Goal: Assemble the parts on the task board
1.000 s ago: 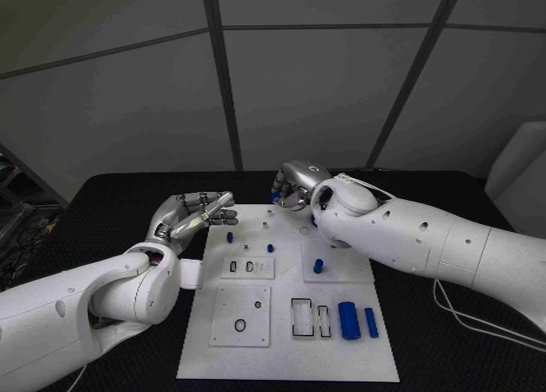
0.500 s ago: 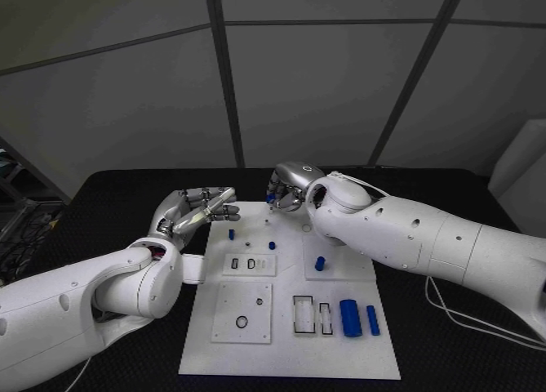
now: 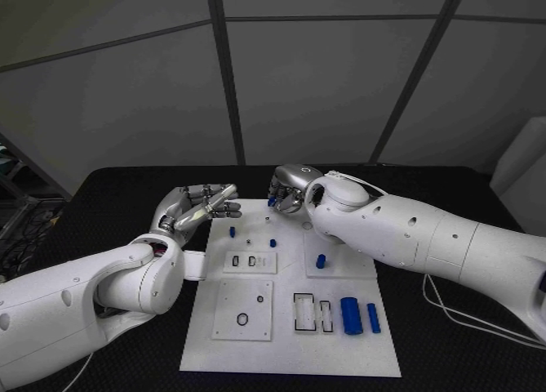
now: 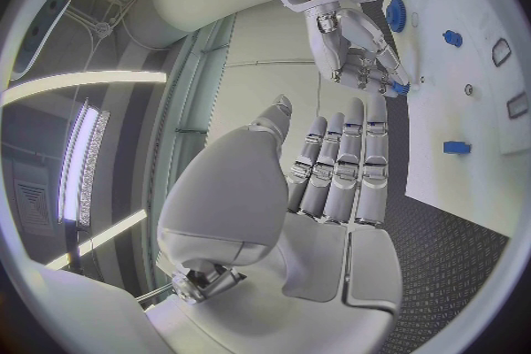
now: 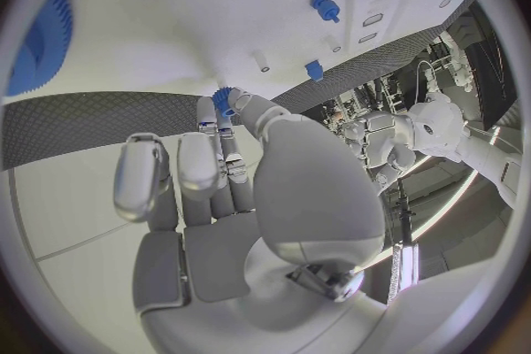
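Note:
The white task board (image 3: pixel 290 343) lies in the middle of the black table. My right hand (image 3: pixel 291 186) hovers over the board's far edge and pinches a small blue part (image 3: pixel 273 198) in its fingertips; the same blue part (image 5: pixel 225 97) shows in the right wrist view. My left hand (image 3: pixel 202 206) hangs over the board's far left corner, fingers stretched out and holding nothing (image 4: pixel 337 173). Small blue pegs (image 3: pixel 232 232) (image 3: pixel 273 243) (image 3: pixel 320 262) stand on the board. Two blue cylinders (image 3: pixel 350 316) (image 3: pixel 374 317) lie near its right edge.
A blue gear (image 5: pixel 39 40) sits on the board under my right arm. White insert plates with slots (image 3: pixel 251 262) and holes (image 3: pixel 243 310) are set into the board. A cable (image 3: pixel 461 314) lies on the table at the right.
My left hand has stayed still at the board's left corner. The right hand still holds the blue part and has shifted slightly left.

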Motion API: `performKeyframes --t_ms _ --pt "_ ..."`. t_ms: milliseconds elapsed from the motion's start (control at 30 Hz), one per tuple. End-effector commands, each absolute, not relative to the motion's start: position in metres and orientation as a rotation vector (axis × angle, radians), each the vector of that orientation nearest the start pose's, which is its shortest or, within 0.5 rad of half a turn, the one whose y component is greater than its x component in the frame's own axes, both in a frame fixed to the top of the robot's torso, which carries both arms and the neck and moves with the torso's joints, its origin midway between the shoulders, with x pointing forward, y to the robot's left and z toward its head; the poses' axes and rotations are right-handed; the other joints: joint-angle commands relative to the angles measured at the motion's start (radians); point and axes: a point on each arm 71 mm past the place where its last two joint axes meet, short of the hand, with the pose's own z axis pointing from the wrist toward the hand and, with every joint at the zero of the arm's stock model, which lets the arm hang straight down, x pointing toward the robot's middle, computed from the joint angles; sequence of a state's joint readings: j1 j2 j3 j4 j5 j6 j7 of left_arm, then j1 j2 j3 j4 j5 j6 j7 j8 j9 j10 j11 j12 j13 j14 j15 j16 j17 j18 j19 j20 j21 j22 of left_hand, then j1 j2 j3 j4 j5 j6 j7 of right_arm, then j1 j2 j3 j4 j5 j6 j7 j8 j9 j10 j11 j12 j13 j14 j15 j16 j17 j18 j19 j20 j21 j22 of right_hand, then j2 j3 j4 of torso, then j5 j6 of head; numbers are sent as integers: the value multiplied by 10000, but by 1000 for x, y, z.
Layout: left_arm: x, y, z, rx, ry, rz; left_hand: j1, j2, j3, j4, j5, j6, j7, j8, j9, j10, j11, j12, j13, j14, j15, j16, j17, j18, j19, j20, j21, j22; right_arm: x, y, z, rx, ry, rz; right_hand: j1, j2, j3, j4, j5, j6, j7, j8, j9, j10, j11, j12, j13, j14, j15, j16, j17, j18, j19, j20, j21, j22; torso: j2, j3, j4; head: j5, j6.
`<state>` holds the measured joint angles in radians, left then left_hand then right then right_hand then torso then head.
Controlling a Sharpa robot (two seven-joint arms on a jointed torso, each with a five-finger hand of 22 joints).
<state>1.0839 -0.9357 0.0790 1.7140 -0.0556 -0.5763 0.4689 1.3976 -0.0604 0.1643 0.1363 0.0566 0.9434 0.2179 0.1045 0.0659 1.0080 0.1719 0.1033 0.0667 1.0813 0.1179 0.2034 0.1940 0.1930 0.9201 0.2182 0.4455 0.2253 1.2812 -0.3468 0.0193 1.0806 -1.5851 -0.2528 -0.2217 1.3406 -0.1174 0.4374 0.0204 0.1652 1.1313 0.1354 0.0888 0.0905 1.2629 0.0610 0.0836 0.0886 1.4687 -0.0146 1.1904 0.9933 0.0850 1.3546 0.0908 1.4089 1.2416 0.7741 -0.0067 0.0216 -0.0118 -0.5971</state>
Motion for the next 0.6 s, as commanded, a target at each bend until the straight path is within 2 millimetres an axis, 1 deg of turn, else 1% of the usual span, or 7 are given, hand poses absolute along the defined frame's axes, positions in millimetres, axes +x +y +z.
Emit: performKeyframes --t_ms 33,167,433,600 --pt "453 215 -165 -11113 12310 -14613 -109 -23 -19 -58 -40 3 54 -32 -3 -30 7 -43 -7 -43 26 -60 9 -154 -67 21 69 15 564 -65 -145 -2477 16003 5251 -63 -12 1 76 32 -57 -1 -18 -9 -21 38 -45 10 233 -10 44 -6 -159 39 30 54 -4 2 3 -4 11 -12" --pt "453 215 -165 -11107 12307 -14617 -109 -23 -19 -58 -40 3 54 -32 -3 -30 7 -43 -7 -43 26 -60 9 -154 -67 21 69 15 565 -65 -147 -2509 16111 5180 -66 -14 3 81 35 -67 4 -27 -11 -31 43 -54 10 230 -7 48 -6 -157 31 32 51 -11 4 13 -9 25 -33" --pt "454 215 -164 -11101 12295 -14607 -106 -19 -21 -71 -39 3 58 -42 -3 -34 12 -54 -6 -58 31 -78 15 -155 -86 25 71 17 566 -65 -147 -2453 16111 5111 -78 -26 7 96 56 -97 16 -53 -17 -63 57 -79 8 219 5 56 -13 -154 15 42 46 -23 6 18 -7 29 -37" --pt "454 215 -164 -11099 12296 -14611 -106 -19 -21 -71 -39 3 58 -42 -3 -34 12 -54 -6 -58 31 -78 15 -155 -86 25 71 17 566 -66 -148 -2433 16147 5065 -81 -37 7 99 63 -115 22 -67 -21 -84 64 -93 6 212 11 51 -27 -152 6 46 43 -30 16 14 -8 25 -41"
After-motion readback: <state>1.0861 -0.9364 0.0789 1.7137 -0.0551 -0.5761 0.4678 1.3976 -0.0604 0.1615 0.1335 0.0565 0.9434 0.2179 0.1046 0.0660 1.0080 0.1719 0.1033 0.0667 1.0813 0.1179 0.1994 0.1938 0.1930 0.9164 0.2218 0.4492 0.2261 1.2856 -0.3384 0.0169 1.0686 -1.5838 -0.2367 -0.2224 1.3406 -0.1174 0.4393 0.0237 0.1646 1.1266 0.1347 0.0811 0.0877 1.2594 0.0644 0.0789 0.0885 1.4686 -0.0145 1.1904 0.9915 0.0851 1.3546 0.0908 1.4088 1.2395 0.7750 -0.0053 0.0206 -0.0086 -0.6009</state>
